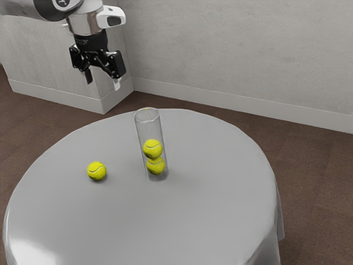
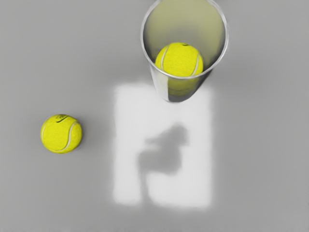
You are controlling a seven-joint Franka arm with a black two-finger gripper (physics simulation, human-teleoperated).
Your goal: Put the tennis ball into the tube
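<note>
Loose ball: a bright yellow, fuzzy tennis ball (image 1: 96, 171) lies on the round table under a smooth grey cloth (image 1: 209, 221), between its middle and its edge at the exterior view's left.
Gripper: the black two-finger gripper (image 1: 102, 80) hangs high, its fingers apart with nothing between them.
Tube: a clear, cylindrical, open-topped tube (image 1: 148, 130) stands upright near the table's middle, well apart from the loose ball. Inside sit an upper yellow ball (image 1: 153, 148) and a lower yellow ball (image 1: 156, 167), with room above.
Step in hand: reaching for the loose ball, I judge; the grasp is not made.
Next move: line up over the loose ball, descend with fingers astride it, and close evenly; an off-centre touch could roll it away.
</note>
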